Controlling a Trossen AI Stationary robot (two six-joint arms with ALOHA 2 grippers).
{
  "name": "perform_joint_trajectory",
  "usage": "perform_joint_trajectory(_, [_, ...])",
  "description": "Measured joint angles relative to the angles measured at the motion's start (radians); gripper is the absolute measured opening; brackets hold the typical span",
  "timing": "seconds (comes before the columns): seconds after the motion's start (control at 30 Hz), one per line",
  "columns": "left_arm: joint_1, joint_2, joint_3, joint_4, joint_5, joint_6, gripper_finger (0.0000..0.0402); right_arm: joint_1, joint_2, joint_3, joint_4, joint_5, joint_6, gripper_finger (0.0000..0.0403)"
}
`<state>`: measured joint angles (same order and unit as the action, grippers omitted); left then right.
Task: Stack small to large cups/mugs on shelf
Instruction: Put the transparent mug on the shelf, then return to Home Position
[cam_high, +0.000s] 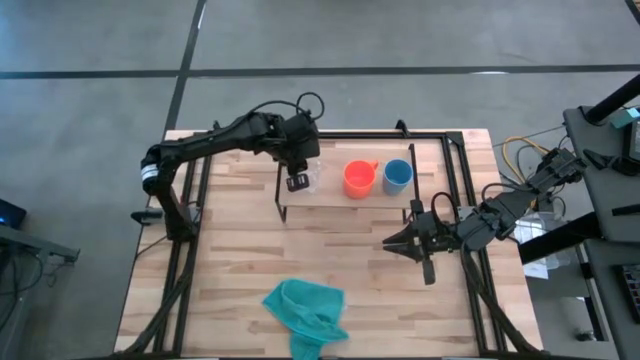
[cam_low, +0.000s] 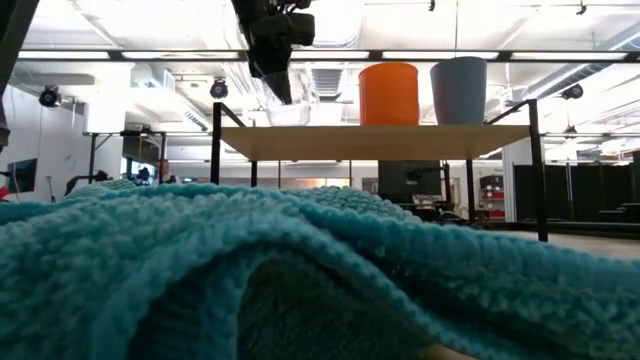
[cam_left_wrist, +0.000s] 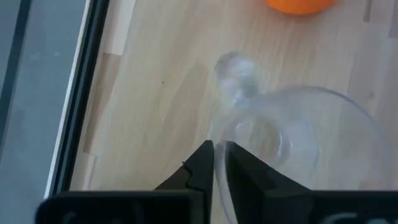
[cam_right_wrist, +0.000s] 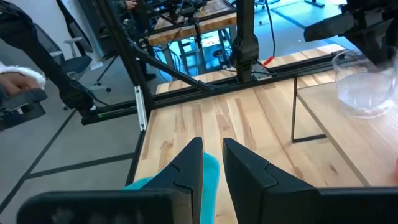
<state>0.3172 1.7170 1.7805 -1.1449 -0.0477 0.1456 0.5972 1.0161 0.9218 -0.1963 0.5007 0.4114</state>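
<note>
I see my left claw (cam_high: 298, 181) up over the left end of the shelf (cam_high: 335, 196). Its two fingers (cam_left_wrist: 202, 165) are nearly shut but opening at the rim of the little glass cup (cam_left_wrist: 292, 140), so it is not grasping the glass cup. The glass cup sits at the left end of the shelf board, right under the claw.

The orange mug (cam_high: 359, 179) stands on the shelf near the middle, with its handle pointing right toward the blue cup. The blue cup (cam_high: 397, 176) stands just beside it on the right. The two are close but not touching. From down low I see both of them standing up straight on the board.

My right claw (cam_high: 408, 241) waits high over the surface, in front of the right end of the shelf. Its fingers (cam_right_wrist: 186, 163) are clenched almost together with nothing between them.

A teal cloth (cam_high: 306, 311) lies bunched up at the front of the surface
</note>
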Motion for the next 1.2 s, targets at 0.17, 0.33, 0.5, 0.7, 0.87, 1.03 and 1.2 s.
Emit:
perform_joint_trajectory(0.17, [0.0,0.0,0.001,0.081,0.005,-0.008,0.006,0.0,0.0,0.0,0.001,0.0,0.003,0.0059])
perform_joint_trajectory(0.33, [0.0,0.0,0.019,0.095,0.007,-0.008,0.0072,0.0,0.0,0.0,0.0,-0.001,0.008,0.0059])
perform_joint_trajectory(0.5, [0.0,0.0,0.062,0.087,0.007,-0.009,0.0073,0.0,0.0,0.0,0.0,-0.001,0.007,0.0059])
perform_joint_trajectory(0.7, [-0.006,-0.009,0.169,0.071,0.016,-0.114,0.0073,0.0,0.0,0.0,-0.001,-0.001,0.004,0.0059])
perform_joint_trajectory(0.87, [-0.012,-0.036,0.268,0.024,0.069,-0.175,0.0073,0.0,0.0,0.0,0.005,0.0,0.007,0.0059])
perform_joint_trajectory(1.03, [-0.031,-0.094,0.318,0.032,0.102,-0.188,0.0073,0.0,-0.002,0.0,0.072,0.043,-0.002,0.0059])
perform_joint_trajectory(1.2, [-0.036,-0.183,0.33,0.044,0.107,-0.271,0.0073,0.0,-0.007,0.025,0.082,0.044,-0.015,0.0059])
